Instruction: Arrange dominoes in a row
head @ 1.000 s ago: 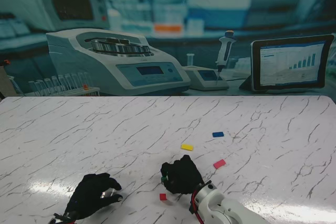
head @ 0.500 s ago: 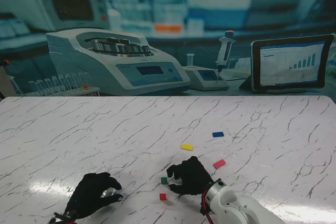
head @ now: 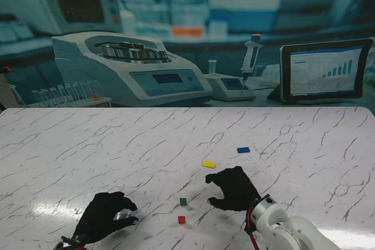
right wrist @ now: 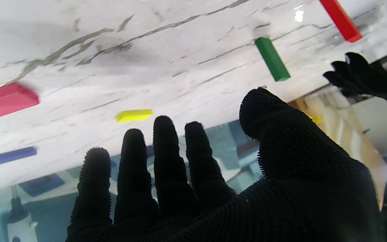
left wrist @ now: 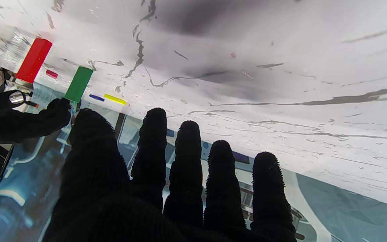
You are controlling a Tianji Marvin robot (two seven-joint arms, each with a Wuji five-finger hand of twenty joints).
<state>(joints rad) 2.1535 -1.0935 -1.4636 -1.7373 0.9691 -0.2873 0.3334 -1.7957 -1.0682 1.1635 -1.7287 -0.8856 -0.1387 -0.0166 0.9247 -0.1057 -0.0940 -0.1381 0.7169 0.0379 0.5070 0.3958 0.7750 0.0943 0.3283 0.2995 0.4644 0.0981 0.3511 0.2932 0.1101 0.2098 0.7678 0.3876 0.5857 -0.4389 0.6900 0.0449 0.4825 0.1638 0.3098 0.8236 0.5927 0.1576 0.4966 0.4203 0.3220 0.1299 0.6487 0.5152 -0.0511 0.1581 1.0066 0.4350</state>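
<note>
On the marble table (head: 88,144), the green domino (head: 183,201) and red domino (head: 181,219) stand upright close together, between the two hands. The right hand (head: 233,188) hovers empty, fingers spread, beside the yellow domino (head: 208,164). The left hand (head: 104,216) rests nearer me, loosely curled, holding nothing.

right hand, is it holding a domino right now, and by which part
Nothing is held. The right hand is open, fingers spread over the table, and the left hand is empty too. The green domino stands free.
</note>
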